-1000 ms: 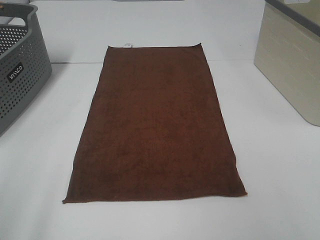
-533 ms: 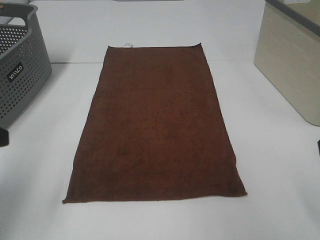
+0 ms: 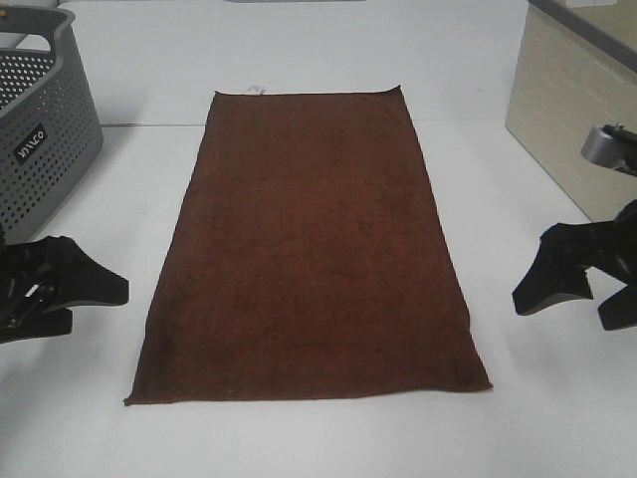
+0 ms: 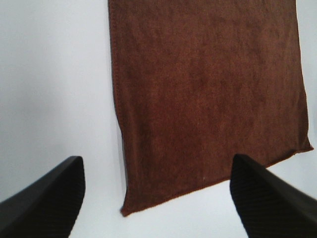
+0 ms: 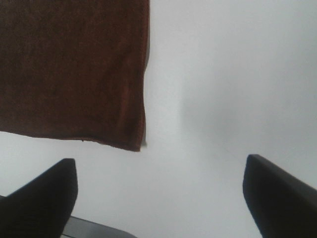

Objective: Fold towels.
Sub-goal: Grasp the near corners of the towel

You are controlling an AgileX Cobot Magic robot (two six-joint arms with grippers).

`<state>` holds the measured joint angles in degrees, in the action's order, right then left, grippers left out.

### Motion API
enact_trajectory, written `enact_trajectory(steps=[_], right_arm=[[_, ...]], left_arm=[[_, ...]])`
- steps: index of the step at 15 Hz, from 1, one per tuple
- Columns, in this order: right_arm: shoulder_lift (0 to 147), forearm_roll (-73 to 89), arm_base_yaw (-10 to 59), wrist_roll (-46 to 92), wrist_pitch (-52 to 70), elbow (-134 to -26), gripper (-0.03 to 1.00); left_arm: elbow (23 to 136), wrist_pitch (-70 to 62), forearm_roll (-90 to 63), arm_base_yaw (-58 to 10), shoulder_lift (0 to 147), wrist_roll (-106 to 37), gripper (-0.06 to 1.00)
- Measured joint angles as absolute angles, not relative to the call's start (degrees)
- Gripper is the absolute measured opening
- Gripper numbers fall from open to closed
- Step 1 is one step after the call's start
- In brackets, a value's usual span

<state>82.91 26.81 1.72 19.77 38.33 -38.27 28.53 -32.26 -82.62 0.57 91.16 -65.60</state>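
Observation:
A dark reddish-brown towel lies spread flat on the white table, its long side running away from me, with a small white tag at its far left corner. My left gripper hovers open just left of the towel's near left corner, holding nothing. To the right of the towel's near right edge, my right gripper is open and empty as well. The left wrist view shows the towel with its corner between the spread fingers. In the right wrist view the towel's corner lies beyond the wide fingers.
A grey perforated basket stands at the back left. A beige bin stands at the back right, close behind the right arm. A seam in the table surface runs across near the towel's far end.
Both arms have come into the exterior view from the left and right edges and now flank the towel's near end. The towel has not moved.

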Motion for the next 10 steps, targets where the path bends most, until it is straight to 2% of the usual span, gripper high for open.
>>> enact_trajectory(steps=[7, 10], right_arm=[[100.67, 44.35, 1.72, 38.33, 35.01, -41.42, 0.82], [106.05, 46.29, 4.13, 41.37, 33.98, -43.54, 0.76]], left_arm=[[35.81, -31.11, -86.75, -6.42, 106.91, -69.21, 0.76], [38.62, -31.46, -89.67, -9.97, 109.49, -69.21, 0.76]])
